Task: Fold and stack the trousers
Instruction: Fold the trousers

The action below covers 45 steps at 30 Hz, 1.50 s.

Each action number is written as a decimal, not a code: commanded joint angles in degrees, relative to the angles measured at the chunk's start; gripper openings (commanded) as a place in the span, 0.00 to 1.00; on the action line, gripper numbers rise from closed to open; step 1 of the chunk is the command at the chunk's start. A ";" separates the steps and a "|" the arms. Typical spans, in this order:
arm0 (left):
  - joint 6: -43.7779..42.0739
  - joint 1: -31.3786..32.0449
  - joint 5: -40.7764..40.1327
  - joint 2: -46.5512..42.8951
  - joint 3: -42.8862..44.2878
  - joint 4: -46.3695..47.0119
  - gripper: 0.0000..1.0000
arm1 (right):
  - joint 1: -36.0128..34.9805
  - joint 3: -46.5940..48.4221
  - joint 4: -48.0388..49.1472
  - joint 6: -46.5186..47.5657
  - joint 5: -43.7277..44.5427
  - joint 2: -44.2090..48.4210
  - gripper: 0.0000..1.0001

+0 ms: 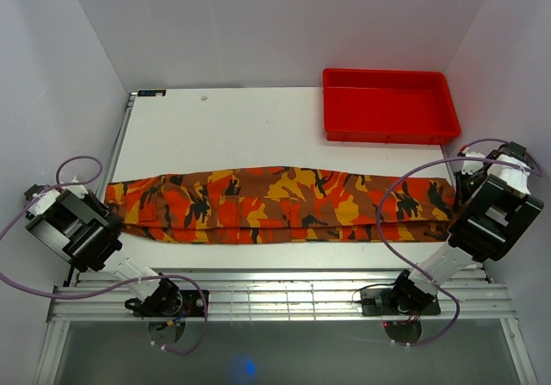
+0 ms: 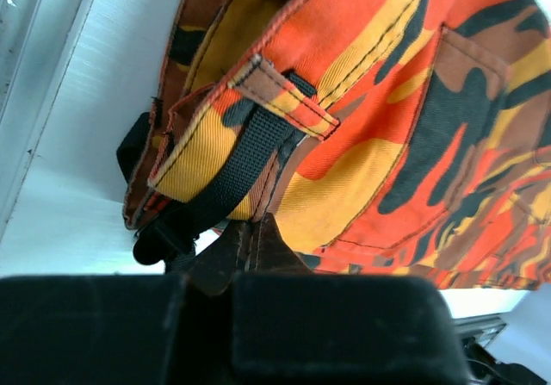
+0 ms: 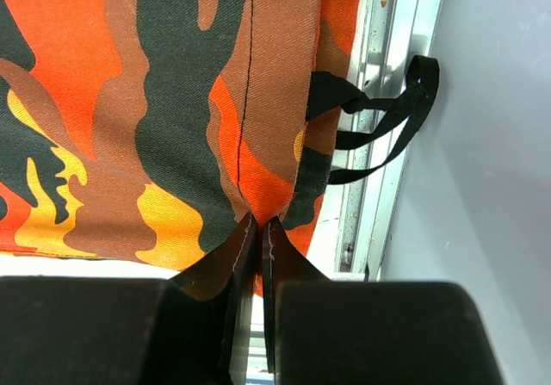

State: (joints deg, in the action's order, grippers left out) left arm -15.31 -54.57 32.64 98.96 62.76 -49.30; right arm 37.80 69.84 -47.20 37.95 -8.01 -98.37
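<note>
Left fingers [image 2: 219, 264], right fingers [image 3: 215, 264] pinch trousers [image 1: 275, 206] ends; red tray [image 1: 387, 133] apart.

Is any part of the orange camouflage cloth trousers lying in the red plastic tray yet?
No, the orange camouflage cloth trousers lie stretched across the white table, clear of the red plastic tray at its far right.

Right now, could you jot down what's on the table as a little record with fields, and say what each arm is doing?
garment: camouflage trousers, stretched in one long strip across the white table
waist end: at the left, with a black webbing strap
leg end: at the right, with black strap loops at its edge
left jaws: shut, pinching the waist end
right jaws: shut, pinching the leg end
tray: red plastic tray, far right corner, looks empty
folding: not yet folded crosswise
</note>
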 commanded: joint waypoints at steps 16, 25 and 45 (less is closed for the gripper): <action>-6.65 -0.36 13.32 -2.54 17.21 -12.30 0.00 | 1.57 18.75 -7.73 2.38 -1.74 -0.16 0.08; -14.74 -3.70 8.77 -2.81 9.50 -15.04 0.00 | 7.02 8.59 -4.41 9.06 -0.08 0.72 0.08; -17.03 -7.13 9.98 3.61 15.79 -15.47 0.00 | 7.02 10.99 -6.03 7.84 -0.86 -2.97 0.08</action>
State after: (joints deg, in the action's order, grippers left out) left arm -30.46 -61.06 37.76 104.16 70.19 -65.98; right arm 43.97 71.33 -52.95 45.82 -8.12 -101.34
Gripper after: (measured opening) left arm 0.009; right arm 0.086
